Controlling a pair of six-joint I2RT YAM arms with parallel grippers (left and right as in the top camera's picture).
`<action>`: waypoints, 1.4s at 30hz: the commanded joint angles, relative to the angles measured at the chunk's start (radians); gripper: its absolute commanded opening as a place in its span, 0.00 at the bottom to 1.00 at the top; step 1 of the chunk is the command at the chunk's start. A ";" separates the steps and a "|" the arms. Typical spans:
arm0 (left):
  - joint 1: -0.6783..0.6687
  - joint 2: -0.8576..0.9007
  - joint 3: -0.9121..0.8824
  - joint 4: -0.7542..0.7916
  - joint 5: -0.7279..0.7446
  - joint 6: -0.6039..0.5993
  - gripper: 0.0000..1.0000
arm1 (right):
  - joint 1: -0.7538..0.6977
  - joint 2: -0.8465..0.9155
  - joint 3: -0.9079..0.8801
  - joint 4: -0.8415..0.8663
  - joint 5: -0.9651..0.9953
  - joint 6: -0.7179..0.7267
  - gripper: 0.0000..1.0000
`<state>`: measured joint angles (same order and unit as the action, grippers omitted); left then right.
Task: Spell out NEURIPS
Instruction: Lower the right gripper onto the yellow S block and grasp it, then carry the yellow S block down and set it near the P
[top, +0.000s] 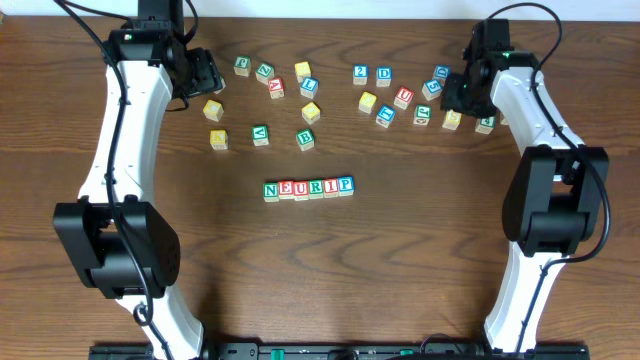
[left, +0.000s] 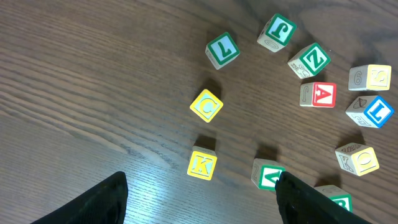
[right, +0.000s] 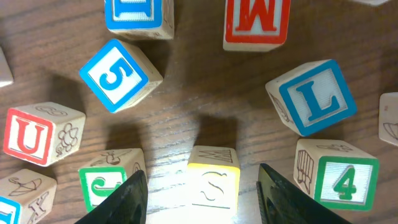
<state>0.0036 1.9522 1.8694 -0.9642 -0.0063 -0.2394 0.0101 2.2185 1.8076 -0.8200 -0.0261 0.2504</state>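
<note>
Six blocks (top: 308, 188) lie touching in a straight row on the wooden surface (top: 320, 280), near its middle, and read N, E, U, R, I, P. The yellow S block (right: 214, 186) is not in that row. It sits among the loose blocks at the far right, directly under the right pincer (right: 200, 180). That pincer is half open and closing, one finger on each side of the S with wood showing in both gaps, so it grips nothing.

Close around the S the letters read clearly: a blue 5 (right: 121, 74), a red M (right: 256, 22), a blue L (right: 317, 96), a green 4 (right: 345, 180) and a red U (right: 34, 134). The L and the 4 stand just beside the right finger.

The left pincer (left: 200, 180) is also open and empty, above the loose blocks at the far left. A yellow K (left: 202, 165) lies well below its fingers, with a yellow C (left: 206, 106) just beyond and a red A (left: 318, 94) and a green Z (left: 309, 59) farther off.
</note>
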 joint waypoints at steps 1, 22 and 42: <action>-0.003 -0.003 -0.016 0.000 -0.006 -0.006 0.75 | -0.004 0.023 0.004 0.000 0.013 -0.010 0.51; -0.003 -0.003 -0.016 0.000 -0.006 -0.005 0.75 | -0.002 0.074 0.010 -0.029 0.011 0.003 0.17; -0.003 -0.003 -0.016 0.000 -0.006 -0.006 0.75 | 0.227 -0.011 -0.041 -0.339 -0.070 -0.005 0.11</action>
<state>0.0036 1.9522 1.8694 -0.9623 -0.0063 -0.2394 0.1806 2.2375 1.7950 -1.1564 -0.0814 0.2516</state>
